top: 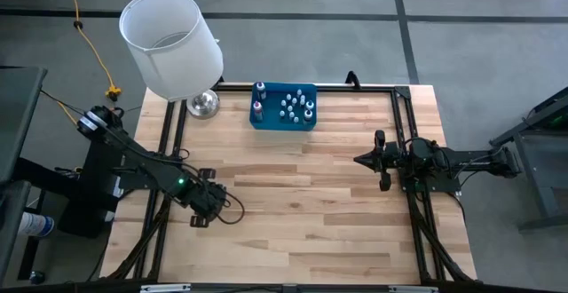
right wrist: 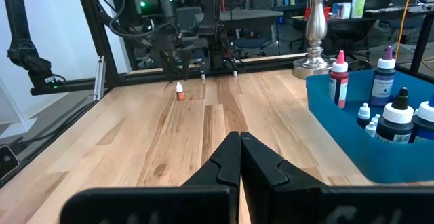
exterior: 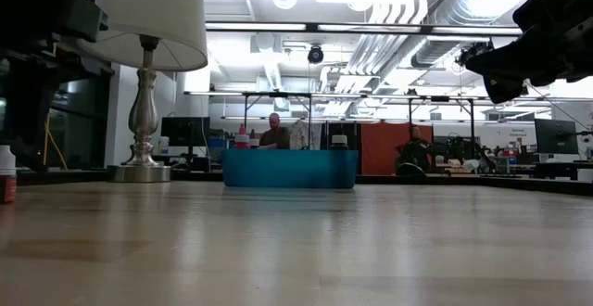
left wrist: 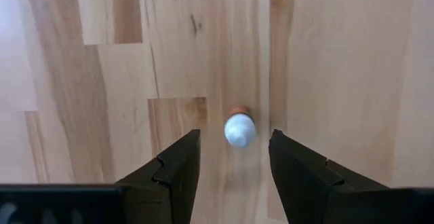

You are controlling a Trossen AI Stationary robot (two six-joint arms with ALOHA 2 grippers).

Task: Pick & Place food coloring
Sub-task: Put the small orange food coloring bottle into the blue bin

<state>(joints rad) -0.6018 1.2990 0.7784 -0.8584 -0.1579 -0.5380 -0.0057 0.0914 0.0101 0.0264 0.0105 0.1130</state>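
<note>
1. Left gripper low over the wooden table, near its left front area; jaws partly open, gripping nothing.
2. One small food coloring bottle, white cap with orange-red body, stands upright on the table directly below and between the left fingers; not touched, as far as the wrist view shows.
3. Same bottle in the right wrist view, alone on bare wood under the left arm.
4. Other food coloring bottles stand in the blue bin at the table's back edge; exact count is hard to read.
5. Right gripper clenched shut, empty, held above the table's right side, well apart from the bin.
6. Lamp with white shade beside the bin at back left.
</note>
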